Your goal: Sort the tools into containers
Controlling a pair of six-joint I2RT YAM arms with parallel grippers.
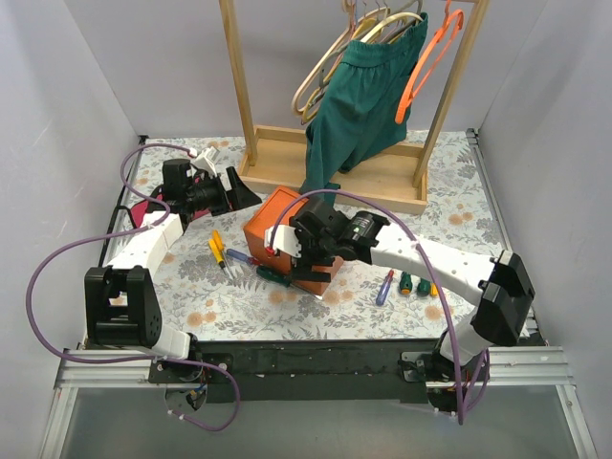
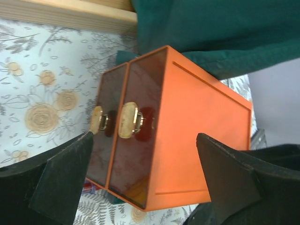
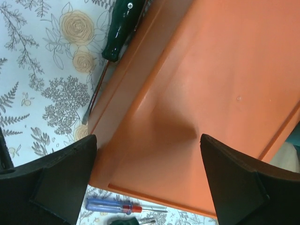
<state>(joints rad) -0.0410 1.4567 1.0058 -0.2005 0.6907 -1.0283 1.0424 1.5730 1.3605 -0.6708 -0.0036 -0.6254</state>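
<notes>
The orange box (image 1: 271,218) stands mid-table; the left wrist view shows its two dark drawer fronts (image 2: 133,136) with gold handles. My left gripper (image 1: 239,188) is open and empty just left of the box, facing those drawers (image 2: 144,140). My right gripper (image 1: 306,260) is open and empty, hovering over the box's near right side (image 3: 149,140). Yellow (image 1: 218,251), blue-and-red (image 1: 243,256) and green (image 1: 277,275) screwdrivers lie in front of the box. The green one (image 3: 119,26) and the blue-and-red one (image 3: 112,206) also show in the right wrist view. I see no clear box.
More screwdrivers lie to the right: a blue one (image 1: 384,287) and green ones (image 1: 406,283). A wooden rack (image 1: 335,172) with hangers and a green garment (image 1: 363,96) stands behind the box. Grey walls enclose the flowered tabletop (image 1: 201,296).
</notes>
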